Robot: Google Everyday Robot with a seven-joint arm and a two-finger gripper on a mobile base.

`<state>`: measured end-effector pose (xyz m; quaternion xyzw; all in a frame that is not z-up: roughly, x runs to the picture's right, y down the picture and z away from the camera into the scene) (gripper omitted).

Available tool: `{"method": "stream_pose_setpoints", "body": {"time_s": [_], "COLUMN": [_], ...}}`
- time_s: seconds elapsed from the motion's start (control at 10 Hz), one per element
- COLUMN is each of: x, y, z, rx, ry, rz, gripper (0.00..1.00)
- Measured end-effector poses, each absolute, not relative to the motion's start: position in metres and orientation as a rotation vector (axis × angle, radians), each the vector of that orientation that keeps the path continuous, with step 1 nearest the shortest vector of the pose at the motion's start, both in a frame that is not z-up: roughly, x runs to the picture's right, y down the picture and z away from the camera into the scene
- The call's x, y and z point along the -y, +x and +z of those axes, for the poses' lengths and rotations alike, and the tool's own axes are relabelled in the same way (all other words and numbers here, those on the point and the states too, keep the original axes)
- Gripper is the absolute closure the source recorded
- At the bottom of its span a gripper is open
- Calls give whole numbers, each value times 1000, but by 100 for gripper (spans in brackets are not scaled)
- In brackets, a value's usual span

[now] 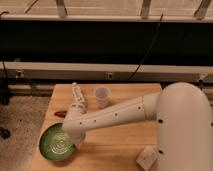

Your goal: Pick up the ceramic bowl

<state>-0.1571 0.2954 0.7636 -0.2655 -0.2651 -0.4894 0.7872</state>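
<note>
The ceramic bowl is wide, shallow and glossy green with pale rings inside. It sits at the front left corner of the wooden table. My white arm reaches in from the right across the table. My gripper is at the arm's end, low over the bowl's right rim, and the wrist covers most of it. The wrist also hides that part of the rim.
A small translucent white cup stands at the back middle. A clear plastic bottle lies to the left of it. A small red-brown item lies near the left edge. A pale boxy object is at the front right.
</note>
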Motion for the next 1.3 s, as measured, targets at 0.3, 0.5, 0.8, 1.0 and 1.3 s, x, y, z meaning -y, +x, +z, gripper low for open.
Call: {"method": "stream_pose_setpoints", "body": {"time_s": [0.3, 0.5, 0.8, 1.0, 1.3], "x": [-292, -275, -256, -248, -229], "y": [-152, -149, -143, -138, -131], "z": [762, 745, 733, 729, 719], "rx": [564, 569, 574, 569, 559], "ry": [-557, -515, -467, -446, -407], "rz": [-1056, -1044, -1035, -1034, -1055], "gripper": [100, 100, 100, 100, 100]}}
